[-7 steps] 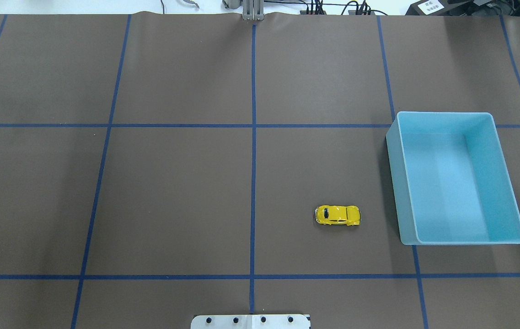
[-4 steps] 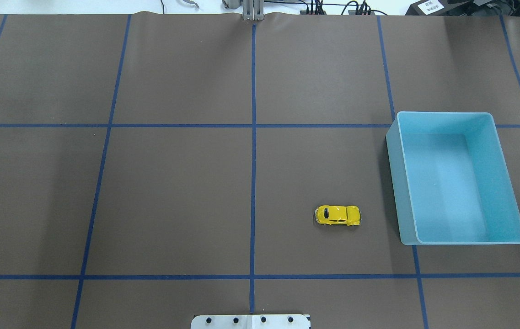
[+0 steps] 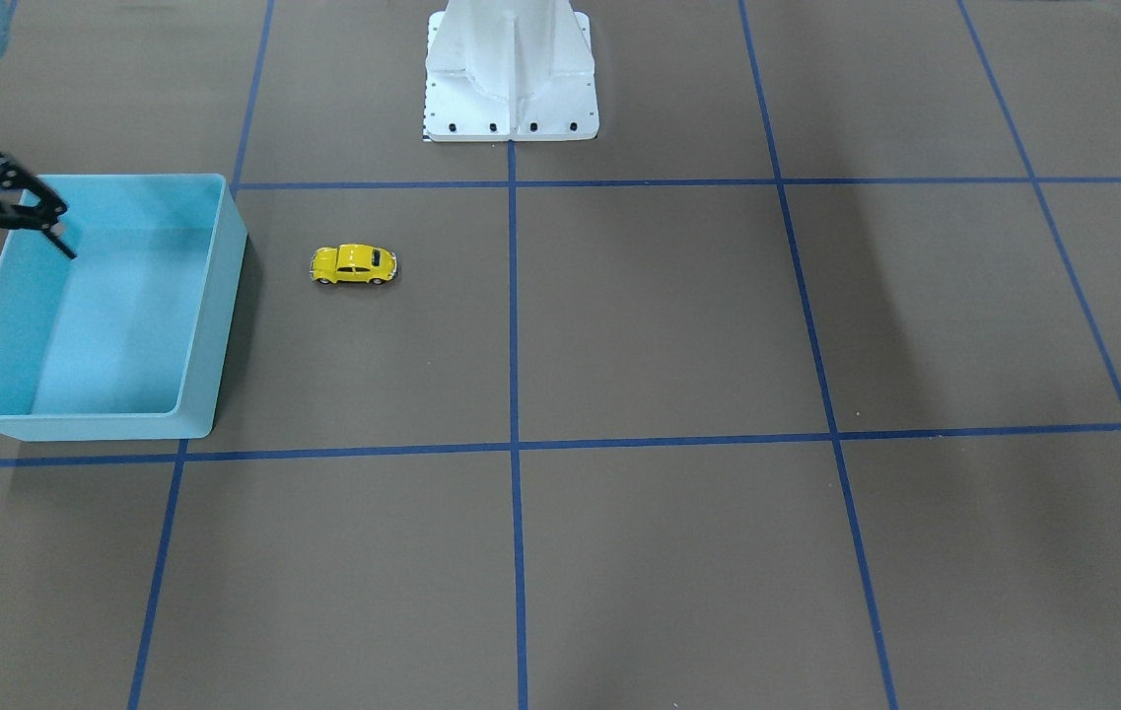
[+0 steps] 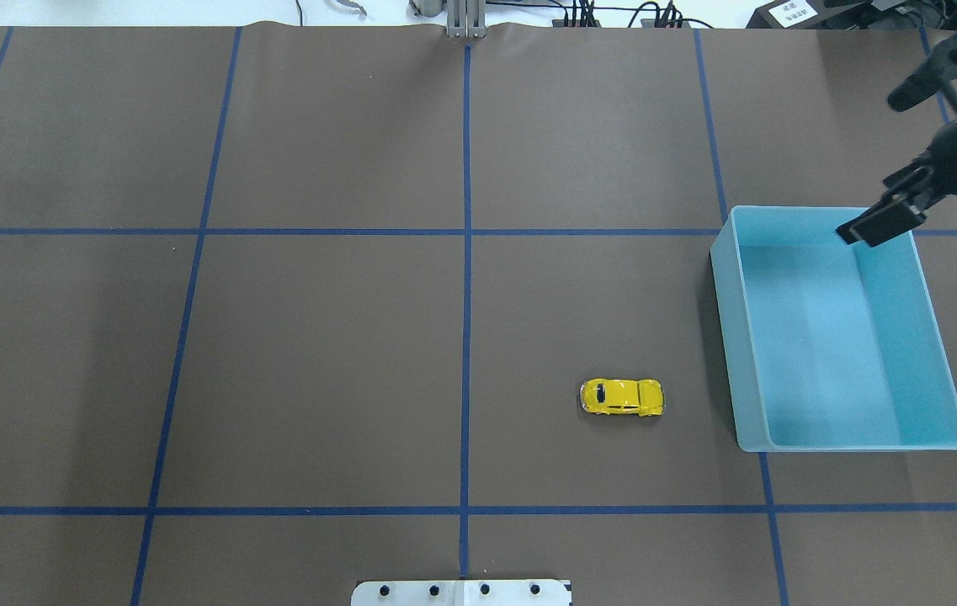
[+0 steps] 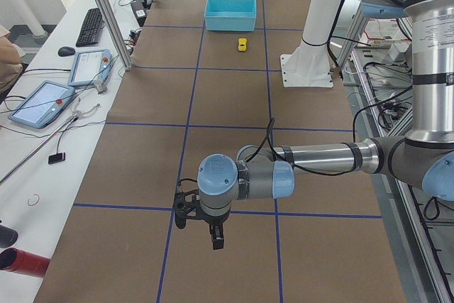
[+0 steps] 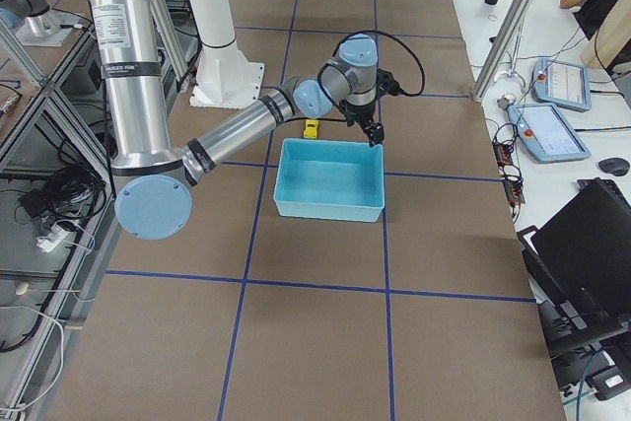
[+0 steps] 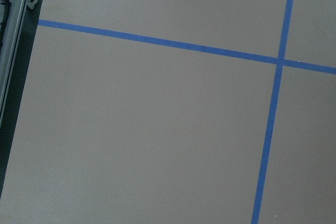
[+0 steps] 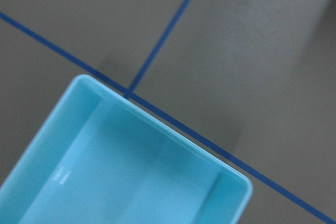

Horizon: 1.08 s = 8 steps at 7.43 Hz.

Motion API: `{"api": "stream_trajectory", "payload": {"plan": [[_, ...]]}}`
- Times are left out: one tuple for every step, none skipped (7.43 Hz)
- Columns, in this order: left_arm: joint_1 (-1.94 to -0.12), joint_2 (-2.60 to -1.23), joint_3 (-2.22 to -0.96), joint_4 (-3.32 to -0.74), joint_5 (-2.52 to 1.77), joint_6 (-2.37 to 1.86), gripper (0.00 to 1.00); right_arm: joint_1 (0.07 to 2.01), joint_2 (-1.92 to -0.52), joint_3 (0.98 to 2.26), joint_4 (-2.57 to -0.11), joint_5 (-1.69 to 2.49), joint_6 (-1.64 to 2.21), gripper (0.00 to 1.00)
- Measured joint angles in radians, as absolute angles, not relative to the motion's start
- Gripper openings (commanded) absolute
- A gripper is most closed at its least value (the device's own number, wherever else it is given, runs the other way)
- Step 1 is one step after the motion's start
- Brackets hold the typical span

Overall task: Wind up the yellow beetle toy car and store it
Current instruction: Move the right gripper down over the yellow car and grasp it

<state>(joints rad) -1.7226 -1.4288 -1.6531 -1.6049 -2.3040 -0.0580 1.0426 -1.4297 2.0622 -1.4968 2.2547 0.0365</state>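
The yellow beetle toy car [image 4: 621, 396] stands on its wheels on the brown mat, a short way left of the light blue bin [image 4: 726, 337]. It also shows in the front-facing view [image 3: 353, 264]. The bin [image 3: 210, 316] holds nothing. My right gripper [image 4: 875, 167] is open and empty, hovering over the bin's far right corner, well away from the car. It shows in the front-facing view [image 3: 20, 283] too. My left gripper [image 5: 198, 232] shows only in the exterior left view, far from the car. I cannot tell whether it is open or shut.
The white robot base [image 3: 511, 69] stands at the mat's near edge. Blue tape lines [image 4: 466, 252] divide the mat into squares. Desks with tablets and a keyboard [image 5: 91, 26] run along the operators' side.
My right arm has come into the overhead view from the right edge, and its gripper now hangs over the bin's far right corner. The car and bin have not moved.
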Motion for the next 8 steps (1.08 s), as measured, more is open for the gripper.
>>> {"api": "stream_trajectory", "payload": {"plan": [[-1.723, -1.428, -1.650, -1.624, -2.304, -0.059, 1.00, 0.935, -1.392, 2.102, -1.496, 2.212, 0.035, 1.00], [-1.723, -1.428, -1.649, -1.641, -2.304, -0.060, 1.00, 0.826, -1.377, 2.141, -1.485, 2.131, 0.014, 1.00], [-1.723, -1.428, -1.647, -1.649, -2.303, -0.060, 1.00, 0.744, -1.387, 2.161, -1.459, 2.062, -0.048, 1.00], [-1.723, -1.428, -1.646, -1.652, -2.303, -0.061, 1.00, 0.689, -1.405, 2.160, -1.428, 2.017, -0.127, 1.00], [-1.723, -1.428, -1.644, -1.653, -2.302, -0.064, 1.00, 0.647, -1.414, 2.139, -1.403, 1.985, -0.196, 1.00], [-1.723, -1.428, -1.643, -1.653, -2.301, -0.065, 1.00, 0.603, -1.412, 2.107, -1.388, 1.951, -0.244, 1.00], [-1.723, -1.428, -1.643, -1.653, -2.300, -0.066, 1.00, 0.560, -1.410, 2.085, -1.383, 1.917, -0.266, 1.00], [-1.723, -1.428, -1.642, -1.652, -2.300, -0.066, 1.00, 0.530, -1.407, 2.071, -1.383, 1.893, -0.273, 1.00]]}}
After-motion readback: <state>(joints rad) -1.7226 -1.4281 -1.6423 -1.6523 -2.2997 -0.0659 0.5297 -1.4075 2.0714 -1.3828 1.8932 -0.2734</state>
